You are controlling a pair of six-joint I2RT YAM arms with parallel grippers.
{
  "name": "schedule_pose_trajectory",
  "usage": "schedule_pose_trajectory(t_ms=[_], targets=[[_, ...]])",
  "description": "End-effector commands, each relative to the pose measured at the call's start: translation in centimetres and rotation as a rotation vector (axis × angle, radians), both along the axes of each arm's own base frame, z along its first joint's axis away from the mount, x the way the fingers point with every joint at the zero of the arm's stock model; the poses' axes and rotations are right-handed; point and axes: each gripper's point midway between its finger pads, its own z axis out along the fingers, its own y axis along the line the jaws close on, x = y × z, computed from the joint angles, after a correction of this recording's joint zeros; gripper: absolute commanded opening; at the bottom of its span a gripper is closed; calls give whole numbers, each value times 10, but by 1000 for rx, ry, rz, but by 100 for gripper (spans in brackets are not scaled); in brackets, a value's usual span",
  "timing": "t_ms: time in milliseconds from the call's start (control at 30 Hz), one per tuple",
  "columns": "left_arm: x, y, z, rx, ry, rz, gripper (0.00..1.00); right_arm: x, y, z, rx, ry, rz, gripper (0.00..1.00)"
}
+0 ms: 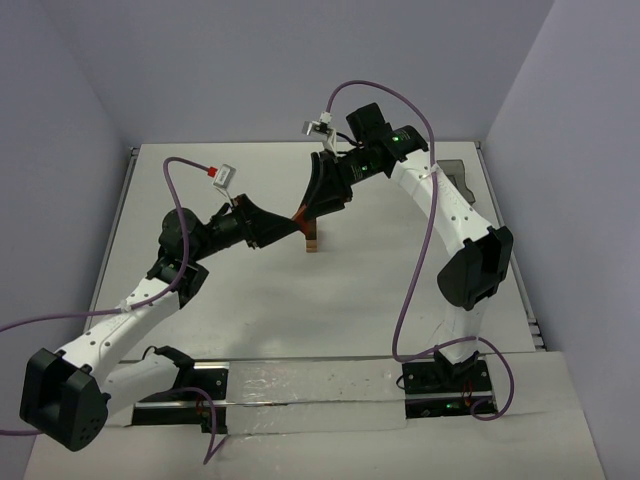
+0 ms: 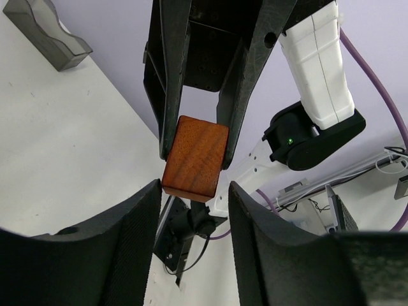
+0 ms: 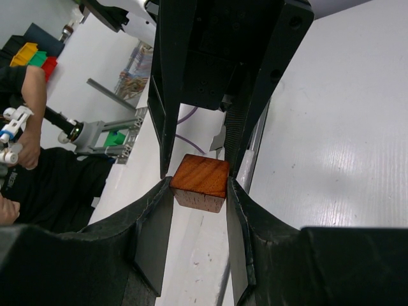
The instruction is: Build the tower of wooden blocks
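A reddish-brown wooden cube (image 3: pixel 199 180) is clamped between my right gripper's (image 3: pixel 199 190) fingers, held in the air. It shows in the left wrist view (image 2: pixel 194 159) too, with the right gripper's fingers on both its sides. My left gripper (image 2: pixel 194 188) is open and points at the cube from the other side, its fingertips level with the cube's near end; a gap shows on the right side. From above, both grippers (image 1: pixel 298 222) meet over the middle of the table. The wood block tower (image 1: pixel 312 240), a thin stack, stands just right of and below them.
A grey translucent bin (image 2: pixel 48 35) sits at the table's far right edge (image 1: pixel 455 170). A person's arm (image 3: pixel 25 121) and coloured blocks (image 3: pixel 29 54) show beyond the table in the right wrist view. Both arm bases stand at the near edge.
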Motion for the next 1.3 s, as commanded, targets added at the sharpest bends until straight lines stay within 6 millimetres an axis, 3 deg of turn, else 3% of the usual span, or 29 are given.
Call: schedule_pose_trajectory(t_ms=[0,233,333,467,567,700,733,767,800,867,933,967,1033,1167,1267], targets=[[-5,-1,20,-44,-72,-17,50,-13,1,28,124,30,96,0],[-5,-1,23,-48,-83,-15,39,-14,3,25,118,46,105,0],[-5,0,23,-44,-96,-15,28,-14,5,23,112,55,109,3],[-8,0,18,-23,-109,-16,10,-16,5,25,102,62,107,50],[-9,1,10,12,-114,-16,1,-12,6,24,83,38,81,71],[-11,4,-6,86,-116,-15,0,20,14,17,-34,71,-118,74],[-10,5,-9,105,-114,-13,0,29,13,19,20,-16,-137,76],[-9,6,-9,124,-114,-5,0,42,11,21,-12,91,-253,84],[-8,7,-23,183,-81,-4,0,67,-1,33,52,87,-399,92],[0,12,-26,261,-73,44,0,99,-26,45,89,41,-560,100],[9,19,-39,352,-30,100,0,127,-51,48,45,-28,-732,100],[12,25,-56,426,41,122,0,139,-67,46,-8,-90,-819,100],[30,36,-56,494,70,237,0,164,-97,46,-82,-187,-1040,100],[49,44,-64,586,141,354,0,172,-143,54,-187,-347,-1270,100],[58,43,-71,659,151,422,0,171,-155,46,-240,-390,-1308,100]])
